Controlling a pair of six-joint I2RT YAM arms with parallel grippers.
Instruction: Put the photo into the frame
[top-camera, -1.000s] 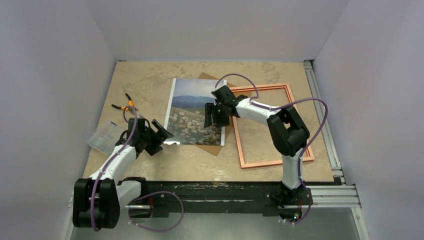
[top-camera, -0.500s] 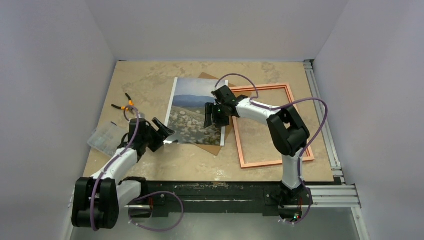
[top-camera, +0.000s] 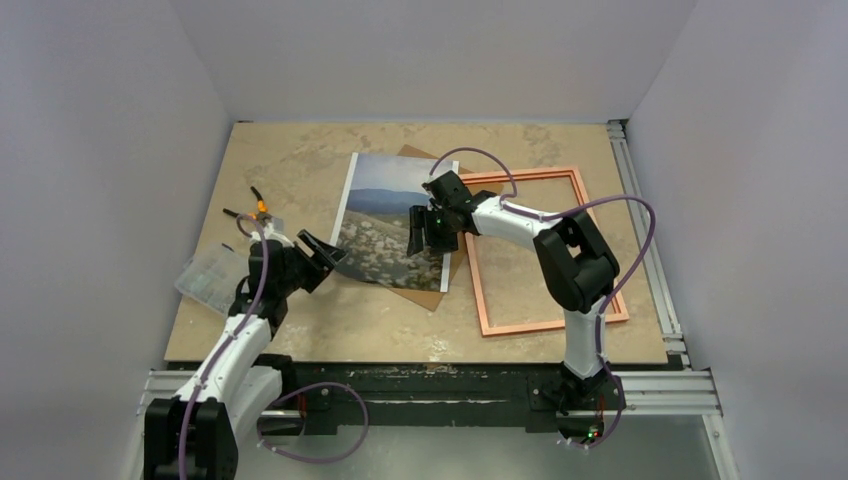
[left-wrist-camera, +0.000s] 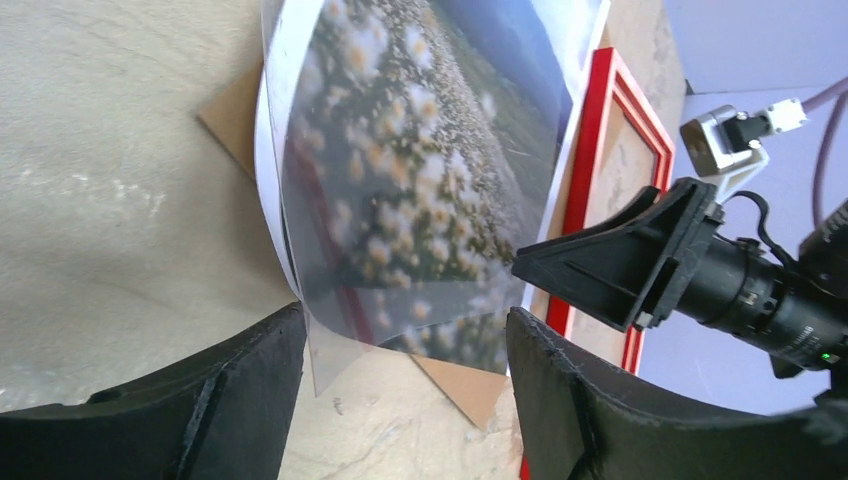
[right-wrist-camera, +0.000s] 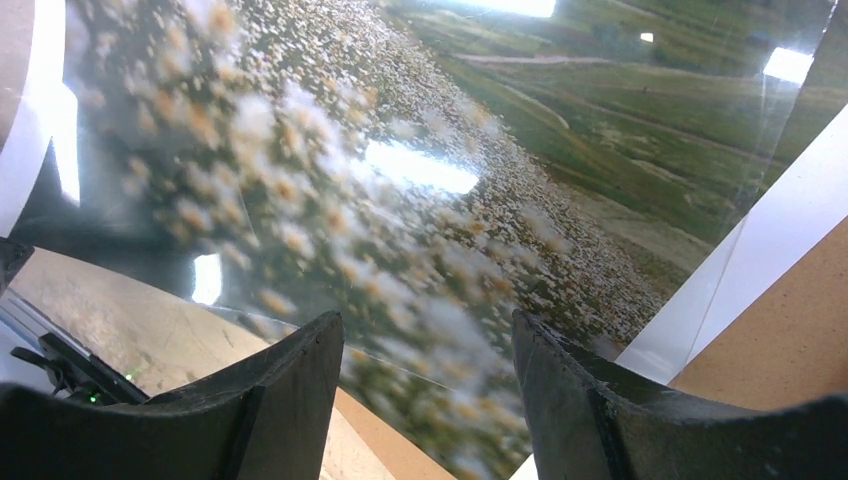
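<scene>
At the far left edge of the table (top-camera: 300, 160) lie a clear plastic box (top-camera: 205, 275) and an orange-handled tool (top-camera: 252, 208), both apart from the work.

Just right of them, the left gripper (top-camera: 322, 252) is at the near-left corner of the photo (top-camera: 385, 215). In the left wrist view its jaws stand well apart, with that corner raised off the table and sitting in the gap between them. The corner brushes one finger (left-wrist-camera: 250, 390) but is not clamped. The raised corner is probably what gives the fingers an edge to close on, since a flat sheet offers none.

The photo lies face up on the brown backing board (top-camera: 432, 293), which shows beyond its near-right and far edges. A glossy clear film seems to lie over the print; whether the lifted corner is film, paper or both cannot be told.

Over the right part of the photo hangs the right gripper (top-camera: 424, 232), pointing down, fingers apart, holding nothing. Whether it touches the sheet cannot be told. Its position suggests it is there to pin the sheet against sliding while the other side is picked up.

To the right, the frame (top-camera: 555, 323) lies flat and empty, its left rail just beside the backing board. The photo is not yet in it.
</scene>
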